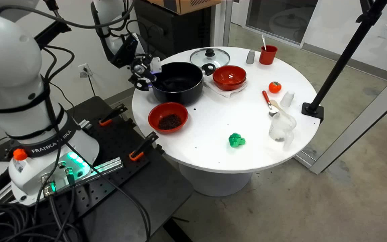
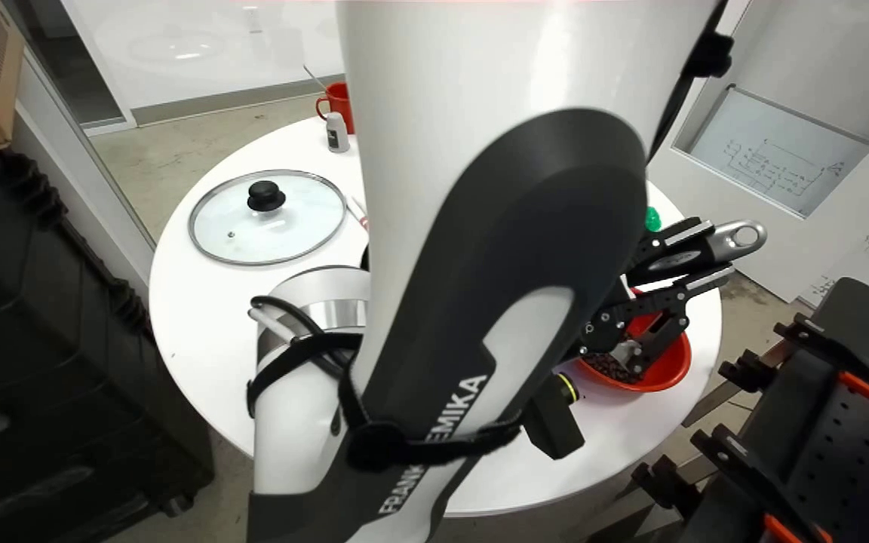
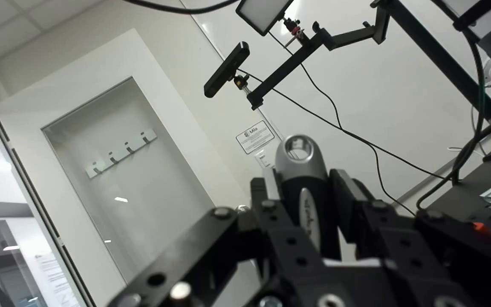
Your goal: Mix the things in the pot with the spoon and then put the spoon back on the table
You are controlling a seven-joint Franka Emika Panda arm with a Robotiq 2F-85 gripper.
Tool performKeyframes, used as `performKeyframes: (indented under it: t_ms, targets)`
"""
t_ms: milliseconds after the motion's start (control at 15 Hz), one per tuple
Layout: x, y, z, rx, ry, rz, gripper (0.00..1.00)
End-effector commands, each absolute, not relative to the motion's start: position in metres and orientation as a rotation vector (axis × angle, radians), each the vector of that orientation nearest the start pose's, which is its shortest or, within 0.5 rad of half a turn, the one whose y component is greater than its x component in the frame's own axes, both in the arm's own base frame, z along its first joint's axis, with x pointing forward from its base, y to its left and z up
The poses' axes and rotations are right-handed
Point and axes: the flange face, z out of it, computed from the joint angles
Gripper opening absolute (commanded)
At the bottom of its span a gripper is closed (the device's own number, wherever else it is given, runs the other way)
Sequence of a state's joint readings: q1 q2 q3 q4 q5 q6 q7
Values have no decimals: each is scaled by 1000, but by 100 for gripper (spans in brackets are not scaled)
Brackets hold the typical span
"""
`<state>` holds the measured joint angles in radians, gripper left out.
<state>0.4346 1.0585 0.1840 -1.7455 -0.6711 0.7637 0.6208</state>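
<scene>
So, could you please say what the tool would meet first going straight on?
Beyond the handle in the tool, the way looks free, probably as far as the white wall; depth is unclear.

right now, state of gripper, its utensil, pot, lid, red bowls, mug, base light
Gripper: shut on black-handled utensil
Black-handled utensil: held by its handle, head not discernible
Pot: uncovered, contents too dark to tell
Glass lid: off the pot, lying on the table
Single red bowl: upright, holding dark bits
Stacked red bowls: upright, on a cloth
Red mug: upright, thin utensil in it
Base light: lit green
</scene>
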Motion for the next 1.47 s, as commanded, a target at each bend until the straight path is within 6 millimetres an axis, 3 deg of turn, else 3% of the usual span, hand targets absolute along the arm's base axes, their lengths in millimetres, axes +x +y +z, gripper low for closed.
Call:
performKeyframes:
  t_ms: [0, 600, 1400]
  targets:
    - [385, 176, 46, 1234, 315, -1191, 8]
    - [399, 177, 34, 1371, 381, -1231, 8]
    - [455, 148, 55, 1478, 271, -1270, 8]
